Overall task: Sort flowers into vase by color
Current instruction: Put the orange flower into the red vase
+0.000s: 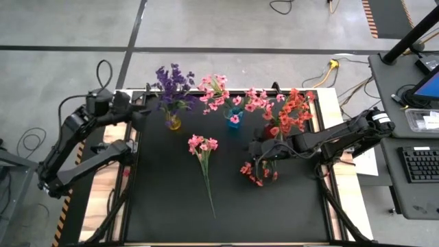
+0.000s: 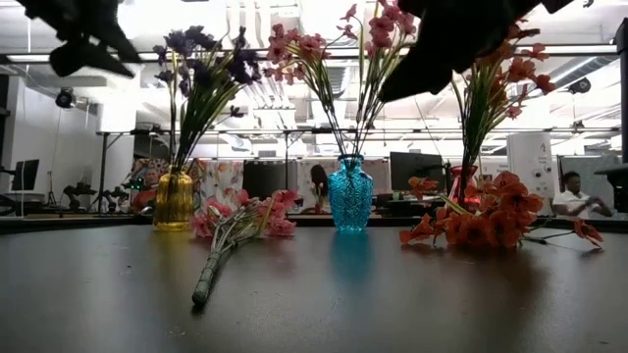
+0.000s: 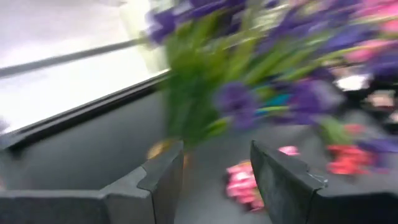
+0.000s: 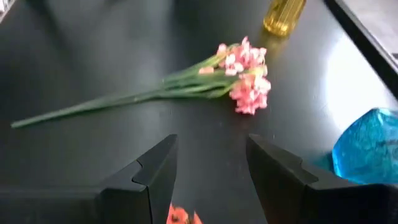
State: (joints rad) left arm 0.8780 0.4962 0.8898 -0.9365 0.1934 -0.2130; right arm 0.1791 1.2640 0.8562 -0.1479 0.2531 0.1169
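I had the right gripper (image 1: 255,147) empty, jaws apart, over the mat beside the coral-red sprig (image 1: 256,171) lying in front of the red vase (image 2: 461,183). The pink sprig (image 1: 203,154) lay nearer the yellow vase. I judged gripping low on the stem best. The left gripper (image 3: 214,177) hovered open by the yellow vase (image 1: 173,122)

- In your low view, ceiling lights (image 2: 294,20) glare from behind and turn both arms into silhouettes.
- Your left wrist view smears the purple flowers (image 3: 261,68) with blur.
- Your high view is evenly lit, with soft shadows on the black mat (image 1: 164,199).
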